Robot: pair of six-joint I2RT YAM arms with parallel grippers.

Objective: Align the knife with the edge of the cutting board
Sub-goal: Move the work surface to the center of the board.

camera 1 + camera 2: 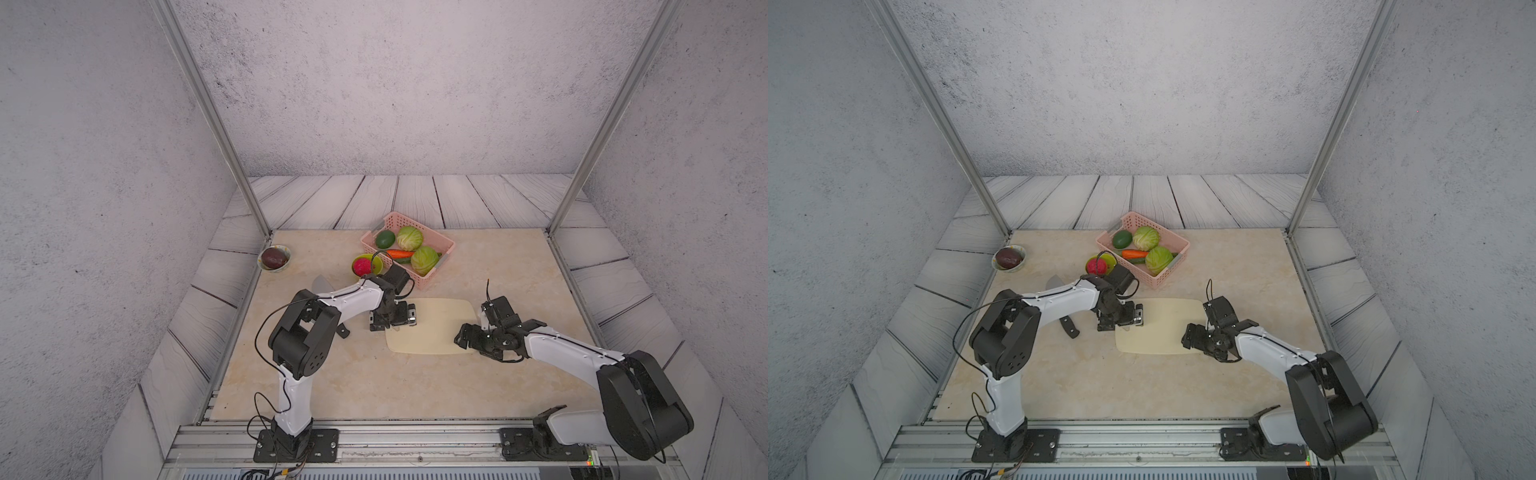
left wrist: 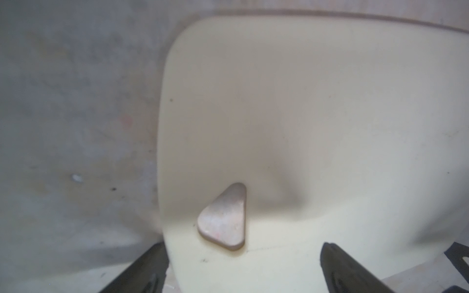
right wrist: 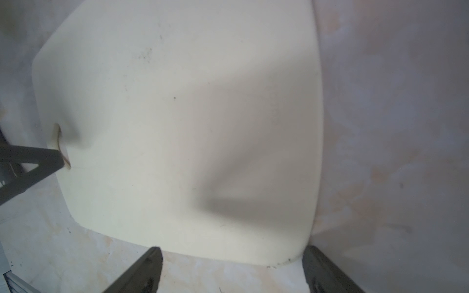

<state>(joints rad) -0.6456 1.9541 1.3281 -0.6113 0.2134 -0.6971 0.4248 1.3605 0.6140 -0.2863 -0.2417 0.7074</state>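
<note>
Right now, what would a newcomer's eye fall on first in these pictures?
Probably the pink basket of cabbages and a carrot, toward the back of the table. Then the cream cutting board at the centre, with the open left gripper and open right gripper at its short sides. The knife lies left of it, half hidden under the left arm.

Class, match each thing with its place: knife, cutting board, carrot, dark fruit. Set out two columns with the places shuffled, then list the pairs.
1 knife
2 cutting board
3 carrot
4 dark fruit

A in the pink basket
B in a small bowl, far left
C lying partly under the left arm
D left tool over one short end, right tool over the other

Pairs: 1-C, 2-D, 3-A, 4-B
</note>
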